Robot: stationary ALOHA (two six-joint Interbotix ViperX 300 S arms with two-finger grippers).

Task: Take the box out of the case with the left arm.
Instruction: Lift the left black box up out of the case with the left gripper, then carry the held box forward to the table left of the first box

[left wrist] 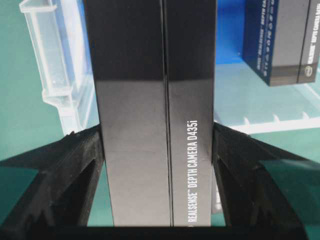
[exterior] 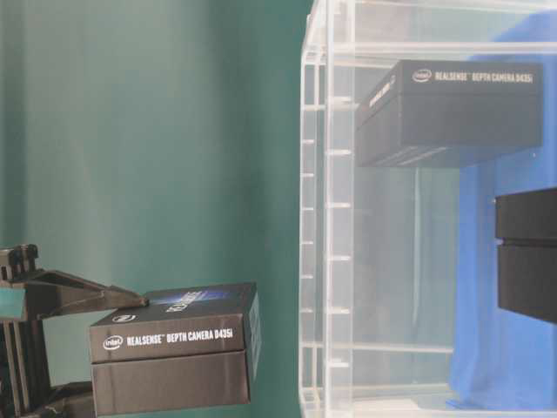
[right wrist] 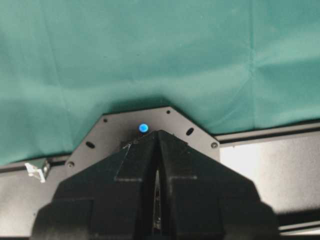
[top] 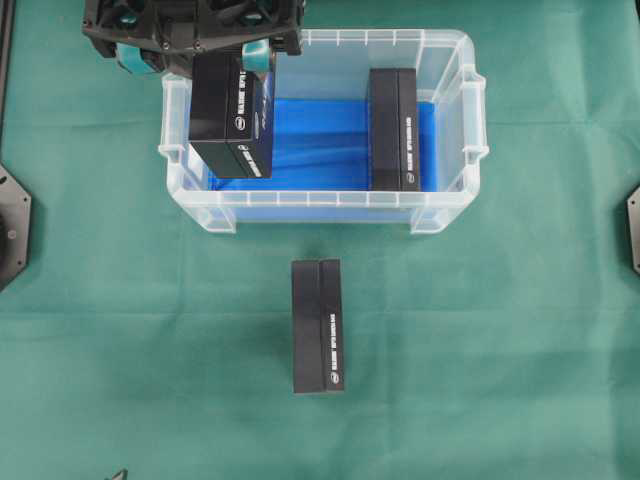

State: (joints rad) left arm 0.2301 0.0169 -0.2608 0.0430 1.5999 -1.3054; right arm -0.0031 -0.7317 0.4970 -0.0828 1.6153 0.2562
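My left gripper is shut on a black box with white lettering and holds it lifted over the left end of the clear case with the blue bottom. In the left wrist view the box fills the gap between both black fingers. In the table-level view the held box is outside the case wall. A second black box stands inside the case at its right end. My right gripper is shut and empty, and out of the overhead view.
A third black box lies on the green cloth in front of the case. Black arm bases sit at the left edge and the right edge. The right gripper hangs above a grey mounting plate.
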